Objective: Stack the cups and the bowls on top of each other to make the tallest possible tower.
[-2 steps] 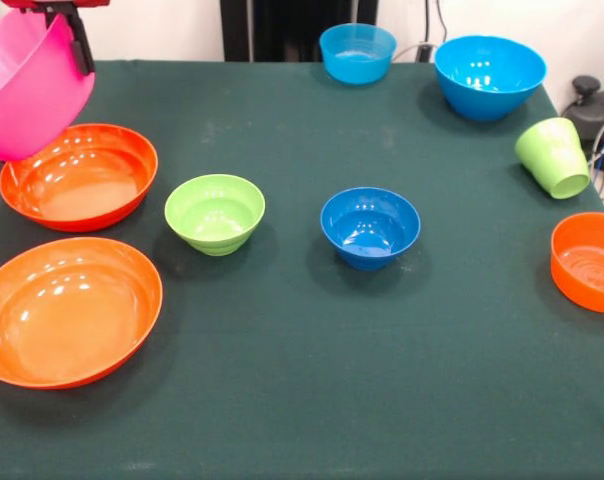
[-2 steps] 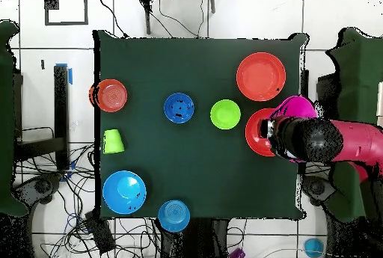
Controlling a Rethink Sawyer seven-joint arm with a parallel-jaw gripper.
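Note:
My gripper [image 1: 78,45] is shut on the rim of the big pink bowl [image 1: 27,85], which hangs tilted above the far edge of a wide orange bowl [image 1: 77,178]. In the overhead view the gripper [image 2: 271,130] and the pink bowl [image 2: 297,108] cover part of that orange bowl [image 2: 254,131]. A second wide orange bowl [image 1: 67,310] lies nearer the front. A small lime green bowl [image 1: 214,212] and a dark blue bowl [image 1: 370,226] stand mid-table. The lime green cup [image 1: 554,157] lies on its side at the right.
Two sky blue bowls [image 1: 357,52] [image 1: 489,75] stand at the far edge. A smaller orange bowl [image 1: 589,262] sits at the right edge, partly cut off. Cables and a dark device [image 1: 594,100] lie beyond the table's right corner.

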